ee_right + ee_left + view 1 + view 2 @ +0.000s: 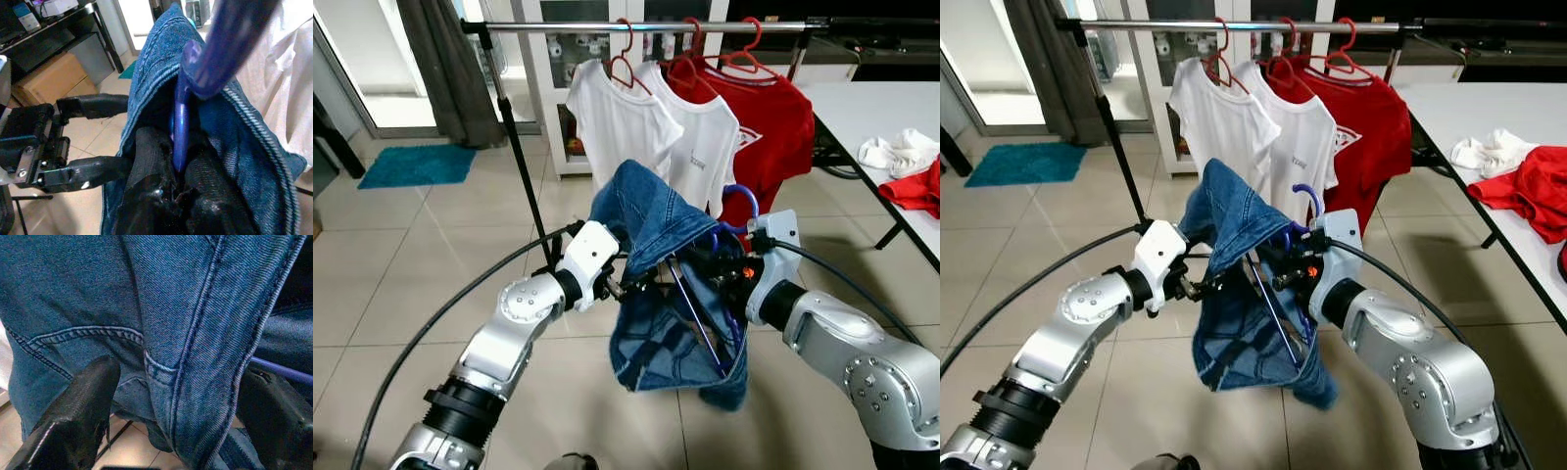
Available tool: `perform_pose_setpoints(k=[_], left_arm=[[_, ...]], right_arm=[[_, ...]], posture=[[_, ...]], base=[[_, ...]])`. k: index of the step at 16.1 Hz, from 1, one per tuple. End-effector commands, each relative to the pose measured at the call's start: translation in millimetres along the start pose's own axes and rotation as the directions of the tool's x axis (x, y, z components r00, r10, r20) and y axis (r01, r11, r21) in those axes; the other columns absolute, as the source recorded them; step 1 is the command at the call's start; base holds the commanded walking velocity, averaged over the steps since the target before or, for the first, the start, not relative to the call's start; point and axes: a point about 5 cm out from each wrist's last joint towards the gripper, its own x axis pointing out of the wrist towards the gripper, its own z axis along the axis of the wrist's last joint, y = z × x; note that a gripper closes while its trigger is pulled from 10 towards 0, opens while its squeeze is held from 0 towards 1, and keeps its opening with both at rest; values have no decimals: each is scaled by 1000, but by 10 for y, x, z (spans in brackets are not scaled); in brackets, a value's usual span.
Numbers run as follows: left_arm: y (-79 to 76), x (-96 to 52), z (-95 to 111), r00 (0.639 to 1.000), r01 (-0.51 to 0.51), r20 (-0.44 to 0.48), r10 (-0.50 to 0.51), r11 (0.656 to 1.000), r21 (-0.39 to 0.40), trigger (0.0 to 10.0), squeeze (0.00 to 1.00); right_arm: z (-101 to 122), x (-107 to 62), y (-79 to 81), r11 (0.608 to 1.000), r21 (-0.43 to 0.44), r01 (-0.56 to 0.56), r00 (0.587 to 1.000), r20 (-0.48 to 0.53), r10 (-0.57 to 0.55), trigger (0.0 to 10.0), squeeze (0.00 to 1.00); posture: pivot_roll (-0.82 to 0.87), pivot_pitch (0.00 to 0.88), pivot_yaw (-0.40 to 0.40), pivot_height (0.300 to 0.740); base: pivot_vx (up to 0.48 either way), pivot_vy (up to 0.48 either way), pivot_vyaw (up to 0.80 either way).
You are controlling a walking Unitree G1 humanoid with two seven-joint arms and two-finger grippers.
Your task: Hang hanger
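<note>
In front of the clothes rail [646,27], the left gripper [628,287] has its fingers spread around a denim garment [651,220] draped on a blue hanger [741,201], whose neck the right gripper [176,178] pinches.

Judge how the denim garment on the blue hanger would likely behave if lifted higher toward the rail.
Probably floppy: the denim garment drapes in folds and sags below the blue hanger. Likely fairly heavy for its size, as the thick seamed cloth hangs straight down. It may slide, since it sits bunched between the left gripper and right gripper.
</note>
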Motion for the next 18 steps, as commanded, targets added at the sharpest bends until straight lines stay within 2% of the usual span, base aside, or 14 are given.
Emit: perform_pose_setpoints(k=[1,12,16,18], left_arm=[[24,32,35,1000,12,15,-13,1000,20,0,0],[122,54,44,998,-20,61,18,999,30,0,0],[231,24,97,994,-79,73,77,996,28,0,0],[355,-20,224,991,-113,81,111,993,25,0,0]], right_arm=[[115,-25,52,999,-21,-24,999,47,25,10000,0],[109,-32,53,1000,-14,-19,999,46,20,10000,0],[103,-33,43,1000,-15,-10,999,41,11,10000,0],[64,-47,-15,998,-46,40,999,8,-40,10000,0]], posture=[[-139,54,31,740],[-135,57,33,740],[-135,57,34,740],[-135,59,34,740]], base=[[0,0,0],[0,0,0],[0,0,0],[0,0,0]])
